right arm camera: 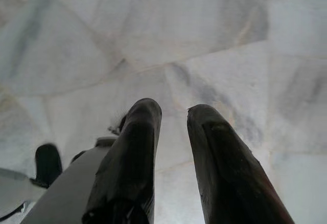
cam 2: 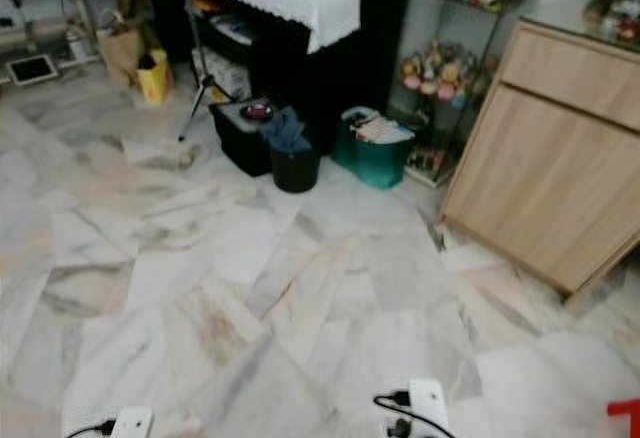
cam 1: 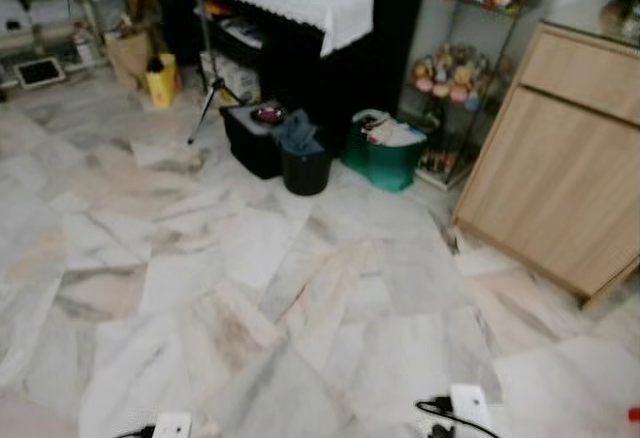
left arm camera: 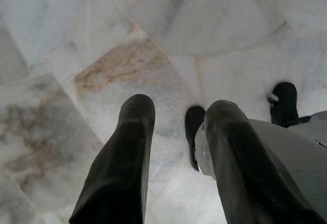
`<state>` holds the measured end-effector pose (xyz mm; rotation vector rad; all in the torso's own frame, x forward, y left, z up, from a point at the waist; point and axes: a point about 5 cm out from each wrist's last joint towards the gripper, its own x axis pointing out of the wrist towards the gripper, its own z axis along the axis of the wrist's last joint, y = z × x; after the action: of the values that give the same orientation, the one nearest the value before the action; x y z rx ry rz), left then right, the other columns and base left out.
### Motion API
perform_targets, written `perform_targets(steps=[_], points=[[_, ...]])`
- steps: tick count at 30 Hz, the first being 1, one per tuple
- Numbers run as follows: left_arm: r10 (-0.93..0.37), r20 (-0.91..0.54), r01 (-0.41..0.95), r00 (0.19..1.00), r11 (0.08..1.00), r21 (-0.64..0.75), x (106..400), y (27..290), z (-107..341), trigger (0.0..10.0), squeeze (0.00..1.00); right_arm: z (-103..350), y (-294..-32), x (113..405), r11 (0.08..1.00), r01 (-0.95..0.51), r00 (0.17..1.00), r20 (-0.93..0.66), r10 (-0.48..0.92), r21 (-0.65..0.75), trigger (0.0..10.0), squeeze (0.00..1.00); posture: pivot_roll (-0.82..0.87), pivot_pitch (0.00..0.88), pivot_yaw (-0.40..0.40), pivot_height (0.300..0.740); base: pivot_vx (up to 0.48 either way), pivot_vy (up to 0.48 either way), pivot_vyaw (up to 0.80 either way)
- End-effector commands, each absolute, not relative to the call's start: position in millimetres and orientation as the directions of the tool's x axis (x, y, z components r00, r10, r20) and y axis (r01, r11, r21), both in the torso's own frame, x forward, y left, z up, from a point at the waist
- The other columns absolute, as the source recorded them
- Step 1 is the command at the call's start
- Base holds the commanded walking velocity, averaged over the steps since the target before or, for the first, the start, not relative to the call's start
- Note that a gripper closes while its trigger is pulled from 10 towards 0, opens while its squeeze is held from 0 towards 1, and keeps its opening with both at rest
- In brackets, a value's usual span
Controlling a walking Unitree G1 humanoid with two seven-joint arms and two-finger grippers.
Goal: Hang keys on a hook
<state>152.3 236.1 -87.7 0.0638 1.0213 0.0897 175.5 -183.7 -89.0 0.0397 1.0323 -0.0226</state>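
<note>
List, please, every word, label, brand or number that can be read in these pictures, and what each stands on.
None can be read.
Yellow bag by the dark cabinet: any print is too blurred to read.
Green bin: no label can be made out.
Framed tablet-like thing on the floor: blurred, nothing readable.
Shelf of small figures: too small to tell.
Wooden cabinet: plain front.

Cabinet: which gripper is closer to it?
Right. The right gripper hangs over the floor on the cabinet side; the left gripper hangs on the other side, farther away.
</note>
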Motion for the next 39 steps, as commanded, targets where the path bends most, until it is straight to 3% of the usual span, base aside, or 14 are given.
perform_targets(steps=[1,9,10,11,20,27,34,35,36,37,39], points=[[0.103,-0.861,-0.036,0.498,0.994,0.099,149,238,-89,10.0,0.00,-88,-180,178,0.998,0.045,0.514,-0.858,0.004,0.032,10.0,0.00,0.08,0.000,-0.030,0.740,0.000,0.000,-0.74],[0.114,-0.845,-0.033,0.522,0.993,0.113,158,241,-84,10.0,0.00,-84,-169,190,0.995,0.071,0.540,-0.842,0.021,0.070,10.0,0.00,0.07,0.000,0.011,0.740,0.000,0.000,-0.74],[0.115,-0.843,-0.034,0.525,0.993,0.114,160,241,-84,10.0,0.00,-83,-168,191,0.995,0.069,0.541,-0.841,0.026,0.074,10.0,0.38,0.07,0.000,0.015,0.740,0.000,0.000,-0.74],[0.116,-0.842,-0.035,0.527,0.993,0.115,161,242,-83,10.0,0.00,-83,-167,192,0.995,0.061,0.542,-0.840,0.029,0.074,10.0,1.00,0.07,0.000,0.017,0.740,0.000,0.000,-0.74],[0.145,-0.828,-0.063,0.541,0.989,0.132,169,255,-76,10.0,0.00,-79,-168,200,0.995,0.070,0.565,-0.825,0.019,0.071,10.0,1.00,0.06,0.000,0.042,0.740,0.000,0.000,-0.76],[0.171,-0.838,-0.092,0.518,0.985,0.144,159,266,-77,10.0,0.00,-81,-180,195,0.992,0.107,0.551,-0.834,-0.007,0.062,10.0,1.00,0.06,0.000,0.043,0.740,0.000,0.000,-0.76],[0.157,-0.851,-0.087,0.501,0.988,0.131,147,257,-84,10.0,0.00,-86,-189,182,0.992,0.120,0.530,-0.848,-0.029,0.041,10.0,1.00,0.08,0.000,0.024,0.740,0.000,0.000,-0.33],[0.156,-0.853,-0.089,0.498,0.988,0.129,146,255,-85,10.0,0.00,-86,-190,180,0.992,0.120,0.527,-0.849,-0.031,0.038,10.0,0.66,0.08,0.000,0.019,0.740,0.000,0.000,0.00],[0.153,-0.856,-0.090,0.494,0.988,0.124,143,253,-87,10.0,0.00,-88,-192,176,0.993,0.111,0.519,-0.854,-0.035,0.027,10.0,0.17,0.09,0.000,0.014,0.740,0.000,0.000,0.00],[0.152,-0.857,-0.090,0.492,0.988,0.124,142,253,-87,10.0,0.00,-88,-193,175,0.994,0.106,0.515,-0.856,-0.037,0.021,10.0,0.00,0.08,0.000,0.013,0.740,0.000,0.000,0.00],[0.143,-0.862,-0.081,0.487,0.990,0.119,143,248,-88,10.0,0.00,-90,-198,169,0.994,0.112,0.501,-0.864,-0.052,0.005,10.0,0.00,0.08,0.000,0.003,0.740,0.000,0.000,0.00]])
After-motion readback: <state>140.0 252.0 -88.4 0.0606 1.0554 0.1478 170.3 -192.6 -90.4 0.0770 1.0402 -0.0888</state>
